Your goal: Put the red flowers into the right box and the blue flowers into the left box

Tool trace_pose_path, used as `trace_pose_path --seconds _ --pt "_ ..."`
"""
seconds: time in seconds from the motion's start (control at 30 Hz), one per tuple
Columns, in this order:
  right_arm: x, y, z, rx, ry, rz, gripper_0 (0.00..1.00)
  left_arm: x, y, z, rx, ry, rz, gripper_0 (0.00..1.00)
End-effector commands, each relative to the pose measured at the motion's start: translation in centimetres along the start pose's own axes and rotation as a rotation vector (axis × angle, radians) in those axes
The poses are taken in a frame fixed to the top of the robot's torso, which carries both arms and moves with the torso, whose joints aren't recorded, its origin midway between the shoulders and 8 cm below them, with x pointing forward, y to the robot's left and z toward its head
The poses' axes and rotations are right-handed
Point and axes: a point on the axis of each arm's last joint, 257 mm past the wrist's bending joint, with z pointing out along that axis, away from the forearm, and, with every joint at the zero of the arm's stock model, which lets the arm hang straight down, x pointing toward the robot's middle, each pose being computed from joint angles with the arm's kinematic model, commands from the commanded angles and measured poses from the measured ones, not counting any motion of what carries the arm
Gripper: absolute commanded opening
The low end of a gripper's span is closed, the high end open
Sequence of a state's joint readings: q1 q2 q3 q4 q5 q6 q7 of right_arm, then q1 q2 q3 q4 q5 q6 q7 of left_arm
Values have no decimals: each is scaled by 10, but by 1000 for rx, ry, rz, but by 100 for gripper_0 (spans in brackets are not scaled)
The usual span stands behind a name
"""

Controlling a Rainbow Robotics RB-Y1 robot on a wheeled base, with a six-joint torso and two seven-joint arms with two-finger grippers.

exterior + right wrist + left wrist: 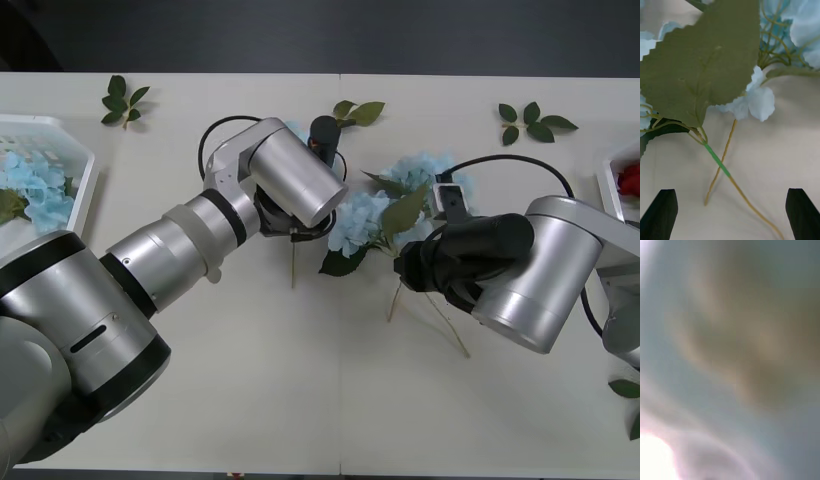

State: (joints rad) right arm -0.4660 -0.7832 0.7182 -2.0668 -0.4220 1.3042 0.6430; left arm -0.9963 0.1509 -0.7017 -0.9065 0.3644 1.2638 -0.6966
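Pale blue stuff left to sort: two of the blue flowers [415, 175] lying mid-table toward the far edge, heads nearly touching, stems trailing back toward the near edge. Already some blue in the left box [85, 165] at the left edge, and a bit of the red flowers [630, 180] in the right box [612, 185] at the right edge. No red loose on the table as far as visible.

So, judging by that: partway through the blue batch, mid-reach for a pick. Not grabbed yet on the right.

Right gripper [732, 195] down low by the stem end of the right-hand cluster. Black fingers [662, 213] spread wide, clamped on nothing, touching nothing. Between them, two thin stems [720, 165] crossing on the bare tabletop, one with a green wrapped section, under a big leaf [703, 63].

Left gripper [298, 228] tucked under its own wrist over the left-hand cluster, close to the petals. Grip state there: can't tell, and the wrist view is too blurred to help.

Next move, best guess: drop the right one a touch, centre on one stem rather than the crossing point, then close. Tricky bit: thin stems flat on the table, easy to pinch both or neither. After that, a long carry across to the left edge, so maybe a better job for the left arm.
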Motion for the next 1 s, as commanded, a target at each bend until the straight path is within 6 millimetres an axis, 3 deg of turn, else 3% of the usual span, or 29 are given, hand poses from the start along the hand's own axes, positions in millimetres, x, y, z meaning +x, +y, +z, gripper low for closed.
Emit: trace_pose_path --seconds 0.03,0.23,0.43,0.67,0.77,1.0 --pt "-22 -9 -1 3 -35 -45 84 -39 -18 -47 23 -95 79 0" --pt "-36 -21 9 11 -50 3 83 -54 4 -78 -11 -109 93 0" --pt "-43 -20 27 -27 -44 87 84 -71 40 -103 -22 -95 135 0" --pt "-48 -17 45 -34 -43 132 83 -86 91 -129 17 -107 175 0" --pt "-50 -14 51 -39 -47 151 84 -95 122 -140 26 -141 211 0" --pt "-53 -13 64 -41 -52 180 83 -101 178 -154 71 -138 253 0"
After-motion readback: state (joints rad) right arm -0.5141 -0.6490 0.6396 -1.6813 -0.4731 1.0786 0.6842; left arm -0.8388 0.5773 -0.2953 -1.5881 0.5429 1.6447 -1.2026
